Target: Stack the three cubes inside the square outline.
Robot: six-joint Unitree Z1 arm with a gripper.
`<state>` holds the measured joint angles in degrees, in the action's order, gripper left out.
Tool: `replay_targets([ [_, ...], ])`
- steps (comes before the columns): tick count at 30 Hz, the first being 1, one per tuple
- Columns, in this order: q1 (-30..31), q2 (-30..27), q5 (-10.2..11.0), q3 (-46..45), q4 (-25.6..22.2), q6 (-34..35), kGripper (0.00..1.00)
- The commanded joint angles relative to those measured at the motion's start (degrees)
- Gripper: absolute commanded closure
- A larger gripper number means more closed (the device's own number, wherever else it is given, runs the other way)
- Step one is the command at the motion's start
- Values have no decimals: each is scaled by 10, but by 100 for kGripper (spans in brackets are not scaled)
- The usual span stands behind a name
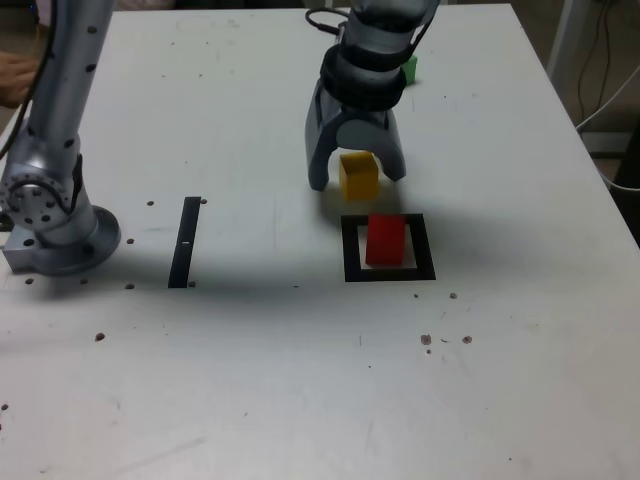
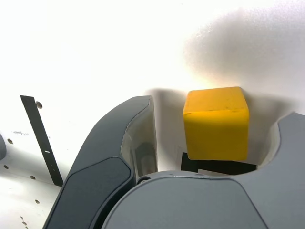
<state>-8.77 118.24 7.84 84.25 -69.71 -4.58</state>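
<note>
The yellow cube [image 1: 359, 174] [image 2: 217, 123] rests on the white table just behind the square outline [image 1: 390, 272]. My gripper [image 1: 356, 176] [image 2: 214, 136] hangs over it, open, one finger on each side; in the wrist view a clear gap shows beside one finger [image 2: 138, 138]. The red cube [image 1: 385, 240] stands inside the outline, whose black edge [image 2: 219, 167] shows under the yellow cube in the wrist view. The green cube [image 1: 410, 68] lies farther back, partly hidden behind the arm.
A thin black strip [image 1: 185, 242] [image 2: 40, 138] lies toward the exterior view's left. The arm's grey base [image 1: 50, 215] stands at the table's left edge. A person's hand [image 1: 12, 78] shows at the far left. Small holes dot the table.
</note>
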Motion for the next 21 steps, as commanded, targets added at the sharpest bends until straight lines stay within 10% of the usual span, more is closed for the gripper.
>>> replay_targets([
  [1,-1,2,-1,2,-2,-1,24],
  [21,-1,14,-22,13,3,-15,40],
])
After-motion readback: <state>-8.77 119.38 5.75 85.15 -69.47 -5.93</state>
